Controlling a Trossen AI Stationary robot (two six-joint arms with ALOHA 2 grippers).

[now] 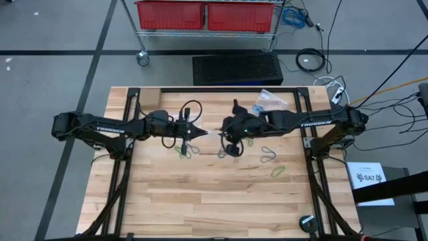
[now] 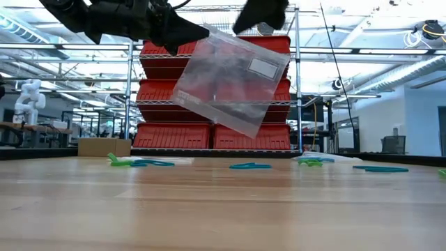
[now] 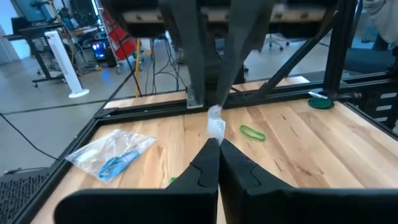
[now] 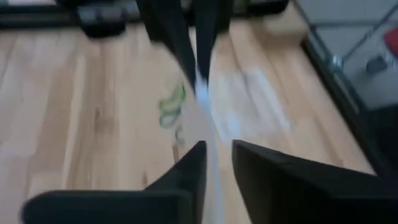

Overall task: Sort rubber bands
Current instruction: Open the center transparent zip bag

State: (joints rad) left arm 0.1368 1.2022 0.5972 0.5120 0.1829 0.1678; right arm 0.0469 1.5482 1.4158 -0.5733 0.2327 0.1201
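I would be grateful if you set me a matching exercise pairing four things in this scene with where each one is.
Things:
1. lifted bag
2. other bag
3. green band
4. red bins

Places:
A. on the rack beyond the table
B. lying flat on the table, blue bands inside
C. up in the air, pinched by the left gripper
D. loose on the bare wood

Pairs: 1-C, 2-B, 3-D, 4-A
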